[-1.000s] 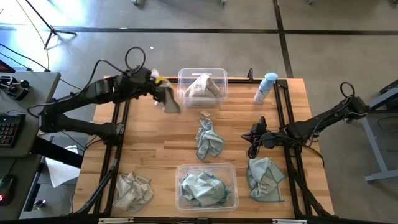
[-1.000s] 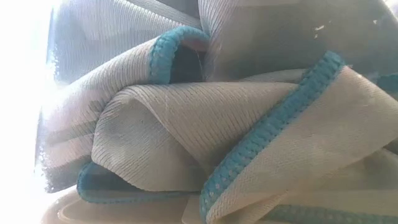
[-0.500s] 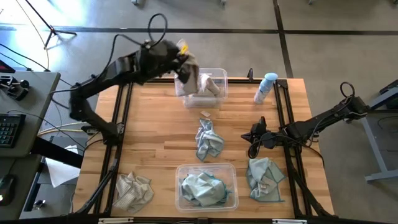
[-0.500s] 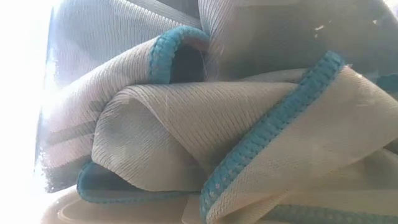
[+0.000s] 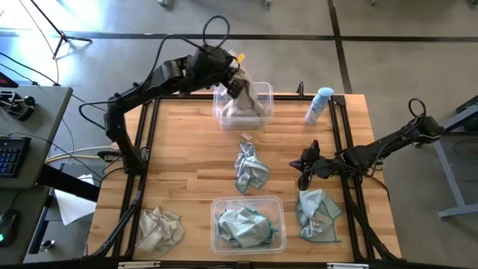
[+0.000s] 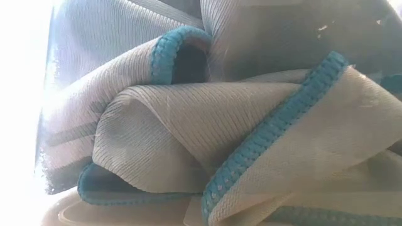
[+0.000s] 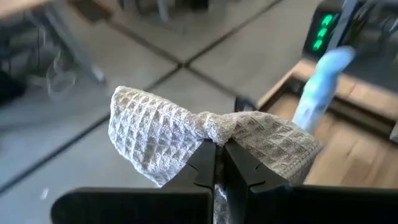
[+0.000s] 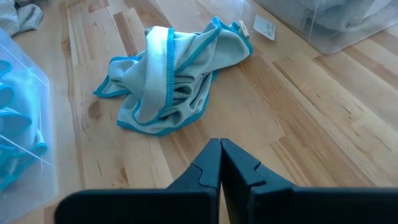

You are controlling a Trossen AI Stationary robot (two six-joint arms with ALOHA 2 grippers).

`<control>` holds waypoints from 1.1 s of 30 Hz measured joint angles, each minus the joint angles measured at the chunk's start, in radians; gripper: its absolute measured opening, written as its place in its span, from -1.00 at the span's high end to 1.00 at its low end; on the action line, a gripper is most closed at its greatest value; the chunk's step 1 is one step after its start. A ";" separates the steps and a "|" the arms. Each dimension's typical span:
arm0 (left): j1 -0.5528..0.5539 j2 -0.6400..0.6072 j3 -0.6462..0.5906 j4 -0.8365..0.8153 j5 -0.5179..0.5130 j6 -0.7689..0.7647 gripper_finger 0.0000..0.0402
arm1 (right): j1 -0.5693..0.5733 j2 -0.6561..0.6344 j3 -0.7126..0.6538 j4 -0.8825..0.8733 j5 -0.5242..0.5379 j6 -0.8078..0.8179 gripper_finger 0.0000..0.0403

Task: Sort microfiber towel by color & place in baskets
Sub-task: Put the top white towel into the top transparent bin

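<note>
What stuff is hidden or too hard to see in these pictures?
- Low view: a teal-edged towel fills the whole picture, so the table and both arms are hidden.
- High view: the left gripper and its beige towel cover much of the far basket, hiding what's inside.
- Left wrist view: the bottle is blurred.
- Right wrist view: the near basket is cut off by the edge.

Pale beige-grey waffle-weave microfiber towel (image 7: pixel 186 134), bunched, pinched above clear rectangular plastic far basket (image 5: pixel 224 116); teal-edged towels (image 5: pixel 251 168) crumpled elsewhere.
</note>
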 joint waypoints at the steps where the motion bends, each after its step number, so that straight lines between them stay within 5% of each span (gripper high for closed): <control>1: 0.007 0.009 0.000 -0.034 0.000 -0.026 1.00 | 0.000 0.000 0.000 0.000 0.000 -0.001 1.00; 7: 0.038 0.099 0.000 -0.133 0.012 -0.104 1.00 | 0.000 0.000 0.000 0.000 0.000 -0.001 1.00; 24: 0.121 0.416 -0.001 -0.124 0.247 -0.124 1.00 | 0.000 0.000 0.000 -0.007 0.000 0.021 1.00; 33: 0.128 0.494 -0.001 -0.120 0.250 -0.173 0.95 | 0.000 0.000 0.000 -0.008 0.000 0.021 1.00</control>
